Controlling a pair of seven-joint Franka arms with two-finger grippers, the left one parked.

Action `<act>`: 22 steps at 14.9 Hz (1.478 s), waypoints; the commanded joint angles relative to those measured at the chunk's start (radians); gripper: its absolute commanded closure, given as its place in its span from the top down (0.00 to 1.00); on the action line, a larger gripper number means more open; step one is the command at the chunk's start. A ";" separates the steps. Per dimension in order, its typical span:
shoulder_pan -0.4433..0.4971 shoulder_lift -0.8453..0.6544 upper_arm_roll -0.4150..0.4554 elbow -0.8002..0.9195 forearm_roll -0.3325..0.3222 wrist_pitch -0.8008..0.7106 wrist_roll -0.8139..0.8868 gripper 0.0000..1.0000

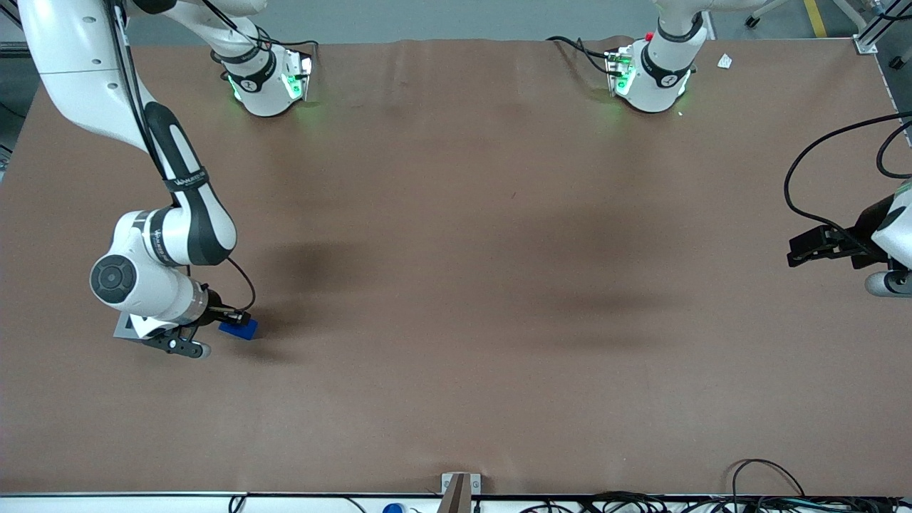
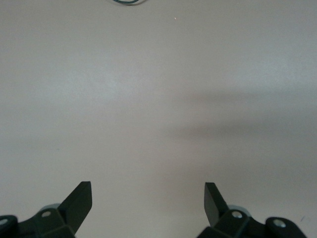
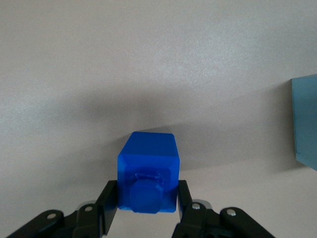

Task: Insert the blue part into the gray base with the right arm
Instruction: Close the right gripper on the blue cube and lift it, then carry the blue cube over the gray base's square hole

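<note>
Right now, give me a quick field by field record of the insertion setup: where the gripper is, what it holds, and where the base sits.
gripper: low over the brown table, at the working arm's end
grip: fingers closed on two opposite sides of the blue part
blue part: held, raised stub facing the wrist camera
gray base: mostly hidden under the right arm, beside the held part
insertion: not done, blue part is outside the base
</note>
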 commanded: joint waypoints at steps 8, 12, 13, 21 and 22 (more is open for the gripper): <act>-0.020 -0.006 0.004 0.084 -0.001 -0.137 -0.074 0.04; -0.080 -0.009 0.004 0.257 0.005 -0.404 -0.208 0.01; -0.087 -0.009 0.004 0.278 -0.004 -0.429 -0.232 0.01; -0.218 -0.009 0.003 0.279 -0.031 -0.458 -0.351 0.01; -0.222 -0.009 0.001 0.279 -0.044 -0.461 -0.389 0.00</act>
